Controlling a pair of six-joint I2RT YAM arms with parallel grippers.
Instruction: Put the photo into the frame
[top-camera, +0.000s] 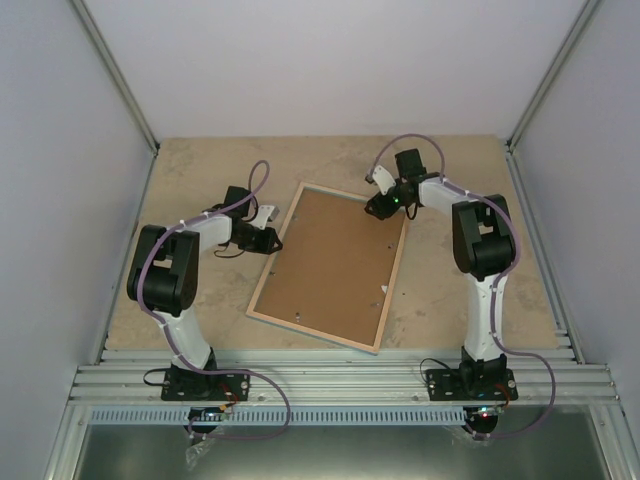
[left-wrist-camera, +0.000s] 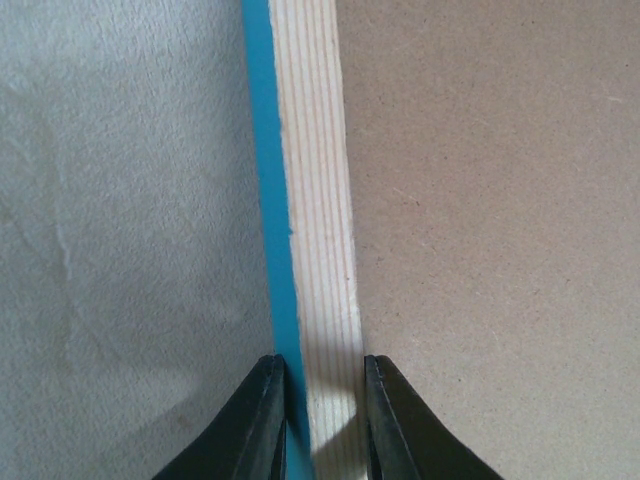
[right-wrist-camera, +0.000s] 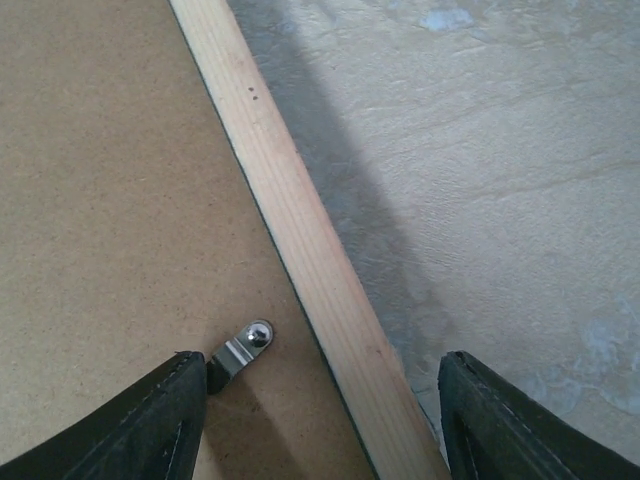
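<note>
Tightly between left fingers (left-wrist-camera: 258, 428), frame (left-wrist-camera: 318, 240) edge

Plain pale walls (top-camera: 330, 60) enclose a beige tabletop (top-camera: 200, 170), with ribbed aluminium rails (top-camera: 340, 375) along its near edge.

The right tool (right-wrist-camera: 320, 365) stands wide open, its two dark fingers straddling a light wood rail of the frame (right-wrist-camera: 300, 230). On one side of the rail lies the brown backing board (right-wrist-camera: 110, 200), and a small metal clip (right-wrist-camera: 240, 348) screwed to it sits just beside the finger there. On the other side is pale tabletop (right-wrist-camera: 500, 200), shadowed along the rail.
</note>
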